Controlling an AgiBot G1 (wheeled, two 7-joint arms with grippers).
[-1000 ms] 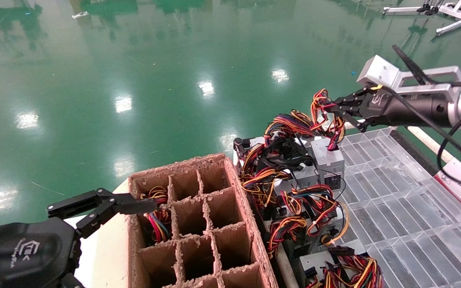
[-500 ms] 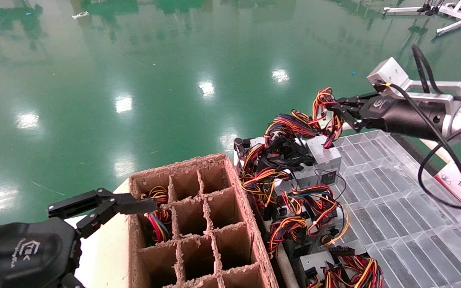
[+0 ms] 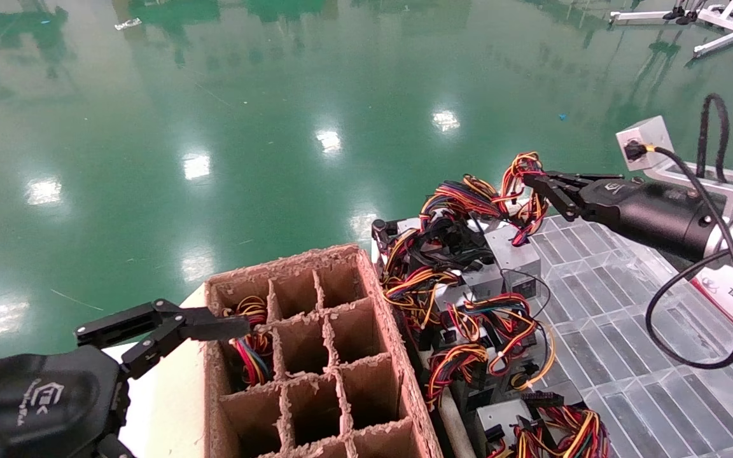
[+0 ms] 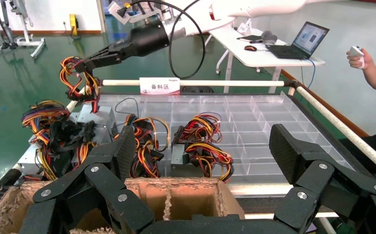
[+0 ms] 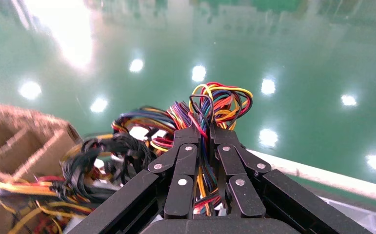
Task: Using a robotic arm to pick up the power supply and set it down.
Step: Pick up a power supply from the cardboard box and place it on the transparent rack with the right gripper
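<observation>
My right gripper is shut on the red, yellow and black wire bundle of a silver-grey power supply. The box rests at the far left corner of the clear tray, on top of the pile, with its wires pulled up. In the right wrist view the wires run between the closed fingers of that gripper. The left wrist view shows the same grip above the box. My left gripper stays wide open over the left edge of the cardboard box, holding nothing.
A cardboard box with divider cells stands front centre; one cell holds wires. Several more power supplies lie tangled between it and the clear compartment tray. A white rail edges the tray. A person stands beyond.
The right arm's wrist has turned, still shut on the wires. The power supply still rests on the pile. The left arm has not moved.
</observation>
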